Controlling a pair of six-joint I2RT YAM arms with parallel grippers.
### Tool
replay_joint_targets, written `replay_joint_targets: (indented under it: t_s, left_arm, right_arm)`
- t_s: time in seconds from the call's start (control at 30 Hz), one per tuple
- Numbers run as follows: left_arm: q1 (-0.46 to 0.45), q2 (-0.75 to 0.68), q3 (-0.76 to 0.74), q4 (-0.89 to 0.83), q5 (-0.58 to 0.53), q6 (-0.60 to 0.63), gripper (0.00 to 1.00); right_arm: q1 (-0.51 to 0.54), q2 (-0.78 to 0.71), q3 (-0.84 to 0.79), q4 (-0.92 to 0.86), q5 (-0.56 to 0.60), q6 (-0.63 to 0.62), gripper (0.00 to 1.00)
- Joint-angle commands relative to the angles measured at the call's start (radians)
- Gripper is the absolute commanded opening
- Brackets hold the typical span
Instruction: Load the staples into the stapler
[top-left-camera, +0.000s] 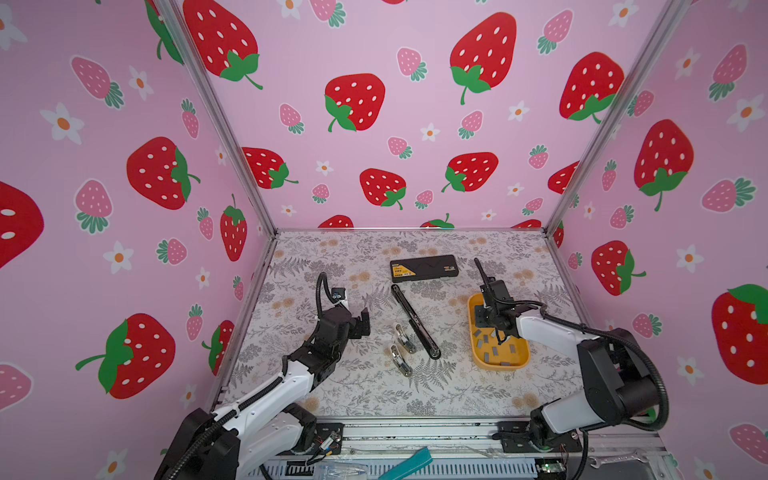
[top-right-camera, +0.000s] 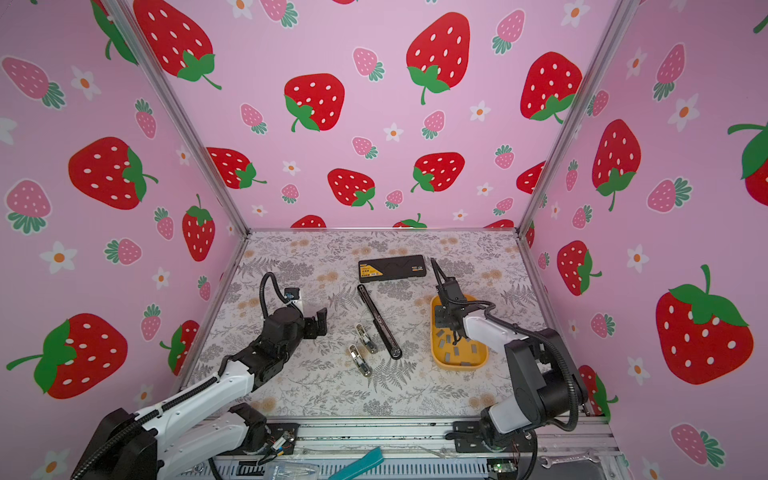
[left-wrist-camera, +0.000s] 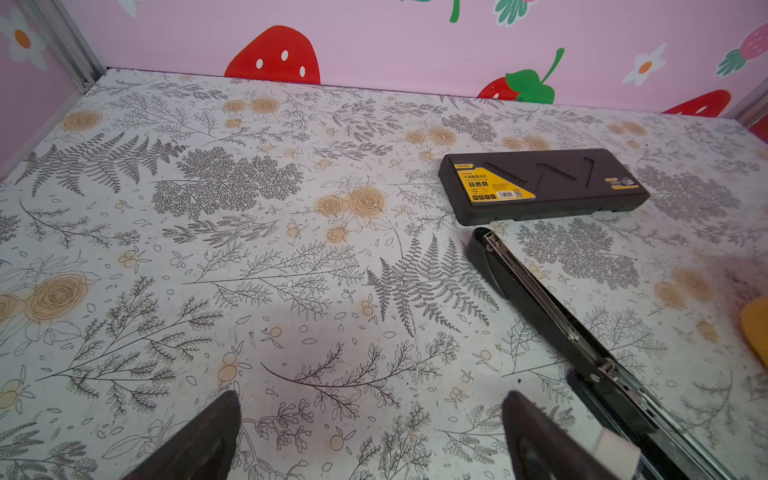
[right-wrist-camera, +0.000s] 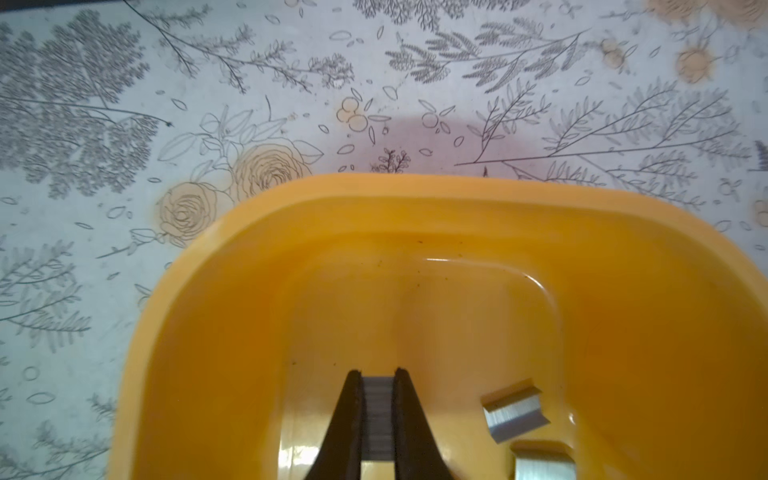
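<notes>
The black stapler (top-left-camera: 415, 322) (top-right-camera: 379, 322) (left-wrist-camera: 540, 299) lies opened out flat in the middle of the table, its metal channel showing. Several grey staples (top-left-camera: 494, 352) (top-right-camera: 456, 351) (right-wrist-camera: 515, 409) lie in a yellow tray (top-left-camera: 519, 360) (top-right-camera: 457, 366) (right-wrist-camera: 415, 187) on the right. My right gripper (top-left-camera: 498, 338) (top-right-camera: 457, 338) (right-wrist-camera: 378, 374) reaches down into the tray and is shut on one staple strip (right-wrist-camera: 378, 415). My left gripper (top-left-camera: 361, 320) (top-right-camera: 320, 322) (left-wrist-camera: 370, 399) hovers open left of the stapler, holding nothing.
A black box with a yellow label (top-left-camera: 424, 266) (top-right-camera: 392, 268) (left-wrist-camera: 540, 183) lies behind the stapler. Two small silver metal pieces (top-left-camera: 405, 338) (top-left-camera: 401, 360) lie just left of the stapler's near end. Pink strawberry walls enclose three sides.
</notes>
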Motion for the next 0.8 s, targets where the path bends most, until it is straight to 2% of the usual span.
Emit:
replay_joint_targets:
  t_s: [0.0, 0.2, 0.33, 0.43, 0.6, 0.77]
  left_arm:
    - [0.006, -0.036, 0.000, 0.054, -0.019, -0.047, 0.99]
    - [0.009, -0.081, -0.029, 0.080, -0.011, -0.091, 0.99]
    - [0.016, -0.101, -0.045, 0.094, 0.007, -0.116, 0.99]
    - [0.024, -0.115, -0.052, 0.091, 0.009, -0.126, 0.99]
    - [0.040, -0.139, -0.053, 0.075, -0.002, -0.115, 0.99]
    - [0.048, -0.162, -0.065, 0.076, 0.000, -0.122, 0.99]
  right_arm:
    - [0.022, -0.069, -0.001, -0.063, 0.038, 0.020, 0.11]
    - [0.100, -0.227, -0.013, -0.132, 0.083, 0.046, 0.11]
    - [0.218, -0.353, -0.032, -0.153, 0.123, 0.071, 0.11]
    - [0.293, -0.418, -0.057, -0.129, 0.106, 0.083, 0.11]
    - [0.409, -0.470, -0.107, -0.036, 0.072, 0.109, 0.11]
    - [0.548, -0.448, -0.141, 0.090, 0.082, 0.141, 0.11]
